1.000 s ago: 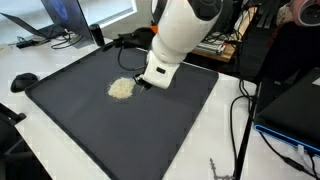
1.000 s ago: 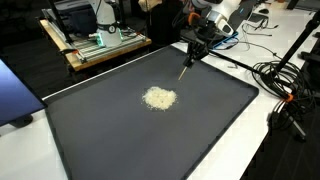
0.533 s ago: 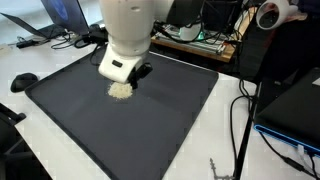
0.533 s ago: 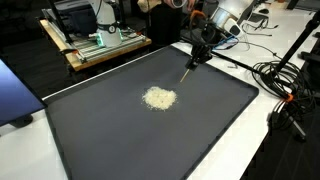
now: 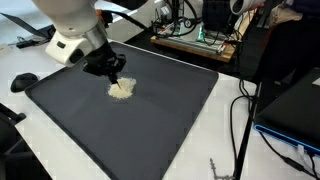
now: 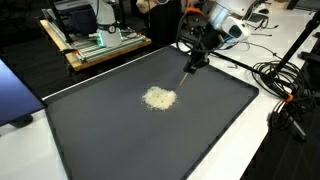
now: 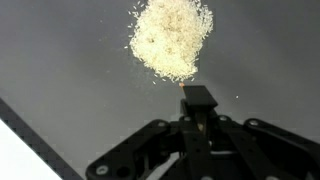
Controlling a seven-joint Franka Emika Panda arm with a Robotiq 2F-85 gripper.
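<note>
A small pile of pale grains [image 5: 121,89] lies on a large black mat [image 5: 150,135]; the pile also shows in the other exterior view [image 6: 159,98] and in the wrist view [image 7: 172,38]. My gripper [image 6: 203,45] is shut on a thin light brown tool [image 6: 190,64] that points down at the mat [image 6: 120,140], its tip short of the pile. In the wrist view the tool's small orange tip [image 7: 197,98] sits just below the grains, just past my closed fingers [image 7: 197,125]. In an exterior view my gripper [image 5: 110,70] hangs just above the pile's left edge.
A black mouse-like object [image 5: 22,80] lies on the white table left of the mat. Cables [image 6: 280,80] trail along the mat's right side. A wooden cart with electronics [image 6: 95,40] stands behind. A black box [image 5: 295,110] sits at the right.
The arm has swung across one exterior view from right of the pile to its left. The tool's tip has shifted slightly toward the pile. The grains have not moved.
</note>
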